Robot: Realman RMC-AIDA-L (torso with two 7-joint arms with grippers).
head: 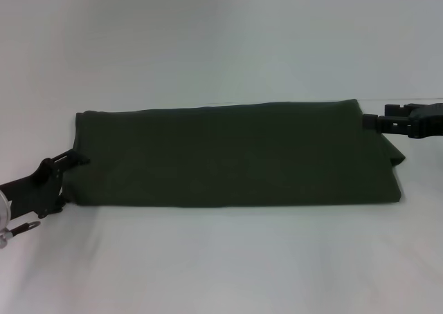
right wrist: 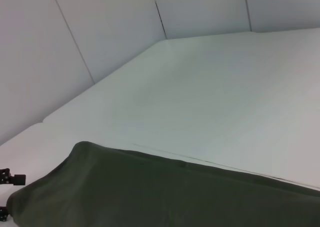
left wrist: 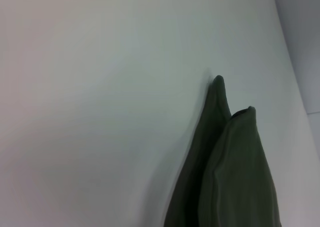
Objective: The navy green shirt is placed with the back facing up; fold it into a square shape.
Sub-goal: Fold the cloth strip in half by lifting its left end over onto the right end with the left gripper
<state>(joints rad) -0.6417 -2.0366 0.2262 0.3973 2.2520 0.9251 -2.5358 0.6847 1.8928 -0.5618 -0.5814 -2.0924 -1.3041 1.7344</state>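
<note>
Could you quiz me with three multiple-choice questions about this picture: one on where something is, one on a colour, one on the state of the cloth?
1. Where is the right gripper?
A. at the shirt's far right corner
B. at its middle
C. out of view

2. What colour is the navy green shirt?
A. red
B. dark olive green
C. white

3. How does the shirt lie?
A. crumpled
B. hanging
C. folded into a long band on the table

Key: A, its tip hovers near that corner; B, plain olive fabric; C, flat, layered edges. The left gripper is at the left end.

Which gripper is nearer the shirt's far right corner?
Right. The right gripper is at the shirt's far right corner, held above the fabric. The left gripper is at the opposite, left end, on the near-left edge.
</note>
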